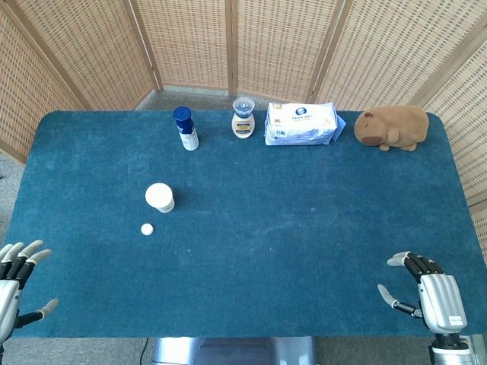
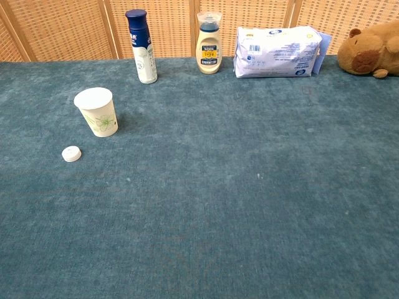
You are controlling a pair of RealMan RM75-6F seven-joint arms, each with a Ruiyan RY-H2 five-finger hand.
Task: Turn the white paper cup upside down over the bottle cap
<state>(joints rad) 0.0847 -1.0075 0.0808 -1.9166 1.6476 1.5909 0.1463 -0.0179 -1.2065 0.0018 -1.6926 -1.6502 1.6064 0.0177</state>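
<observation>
I see the worktop (image 1: 304, 228) covered edge to edge in blue cloth, with a woven screen (image 1: 228, 46) standing behind its far edge. Along that far edge sits a row of things. Largest is the brown plush animal (image 1: 393, 127) near the far right corner, lying on its belly. Next to it, toward the middle, lies a white wipes pack (image 2: 277, 52) with a blue round logo on top and lines of small print on its side that I cannot read. Just beside that stands a cream bottle (image 2: 208, 43) with a clear cap; its yellow label shows what looks like "1916" in the chest view, the rest too small for me. Further left stands a white bottle with a dark blue cap (image 2: 141, 45), its lettering too blurred to read.

The white paper cup (image 2: 97, 112) stands upright, mouth up, in the left half of the worktop, with a faint green flower print on its wall. The bottle cap (image 2: 72, 153), small and white, lies near it on the side toward the near edge, not touching.

My left hand (image 1: 15, 283) hovers at the near left corner, fingers spread, holding nothing. My right hand (image 1: 426, 293) hovers by the near right corner, thumb and fingers apart, also empty. Both are well apart from the cup.
</observation>
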